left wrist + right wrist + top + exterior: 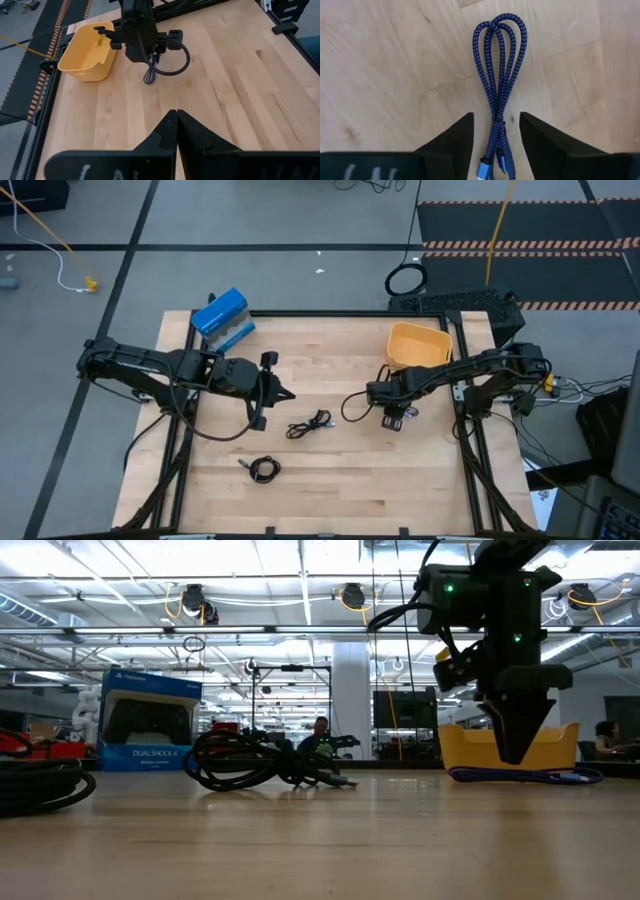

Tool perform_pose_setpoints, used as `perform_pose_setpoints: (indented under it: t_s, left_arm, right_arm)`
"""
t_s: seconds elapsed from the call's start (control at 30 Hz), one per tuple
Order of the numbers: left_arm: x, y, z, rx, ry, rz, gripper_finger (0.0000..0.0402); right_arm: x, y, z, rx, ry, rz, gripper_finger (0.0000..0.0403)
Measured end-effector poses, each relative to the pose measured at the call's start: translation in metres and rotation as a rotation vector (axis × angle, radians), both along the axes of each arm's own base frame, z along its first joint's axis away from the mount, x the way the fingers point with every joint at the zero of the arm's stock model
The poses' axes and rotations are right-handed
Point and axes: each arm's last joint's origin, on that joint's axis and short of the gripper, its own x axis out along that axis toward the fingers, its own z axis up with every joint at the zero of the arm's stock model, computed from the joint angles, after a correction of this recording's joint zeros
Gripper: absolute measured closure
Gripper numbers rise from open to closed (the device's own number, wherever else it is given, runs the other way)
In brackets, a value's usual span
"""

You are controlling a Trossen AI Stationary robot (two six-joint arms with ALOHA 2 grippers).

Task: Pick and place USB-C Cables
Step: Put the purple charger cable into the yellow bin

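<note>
The right end effector (495,132) points down at the pale wooden table (330,490), its two dark fingers (452,140) parted on either side of the bluish-purple braided USB-C cable (497,85), which lies flat in a narrow folded bundle. The bundle runs lengthwise through the gap, loops ahead of the fingertips and metal plugs back near the palm, so the straddle looks set for a pinch across the strands near the tie. The fingers are not yet closed on it. The yellow plastic bin (418,345) sits just behind this end effector, probably the drop point and a short carry away.

The left end effector (283,393) waits well to the side of the right one, fingers pressed together with nothing between them; its own wrist view shows the tips meeting. Just ahead of its tips lies a thin black cable in a loose tangle (309,424); a second black cable in a small coil (264,469) lies farther off toward the table's front edge. A blue cardboard controller box (220,315) stands behind the left arm.

Only the right wrist view shows the cable centred between the fingers; from above the arm hides most of it. The low view adds that the bundle (525,776) lies on the table, with the fingertips just above it. The left wrist view shows the bin empty.
</note>
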Motion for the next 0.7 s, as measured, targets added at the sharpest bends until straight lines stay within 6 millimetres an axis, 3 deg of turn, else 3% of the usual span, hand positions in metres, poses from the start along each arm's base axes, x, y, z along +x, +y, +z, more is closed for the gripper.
perform_pose_setpoints:
  t_s: [0.7]
  left_arm:
    - [0.001,0.0,0.001,-0.002,-0.015,0.0,0.0394]
  right_arm:
    - [-0.011,0.0,-0.022,-0.001,-0.01,0.09,0.0232]
